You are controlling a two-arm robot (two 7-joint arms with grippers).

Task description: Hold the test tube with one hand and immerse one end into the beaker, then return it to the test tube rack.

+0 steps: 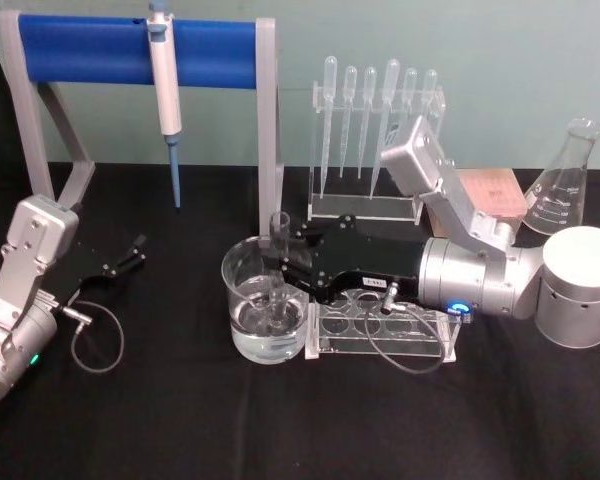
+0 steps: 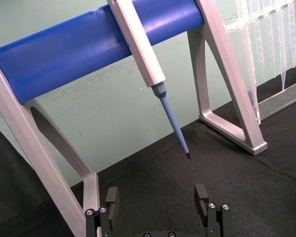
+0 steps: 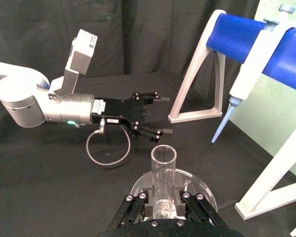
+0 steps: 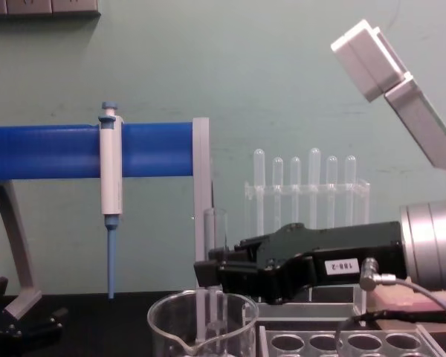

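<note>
1. Head view: right tool (image 1: 277,272) grips the test tube (image 1: 279,232) upright, the tube's lower end inside the beaker (image 1: 232,290).
2. Test tube rack (image 1: 420,338) lies just right of the beaker on the black tabletop (image 1: 180,420).
3. Left tool (image 1: 135,250) sits well left of the beaker, fingers spread, holding nothing.

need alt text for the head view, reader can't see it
The right claw holds the test tube upright, its lower end inside the beaker, beside the clear test tube rack. The left claw is open at the left side of the black table; a pipettor hangs behind.
</note>
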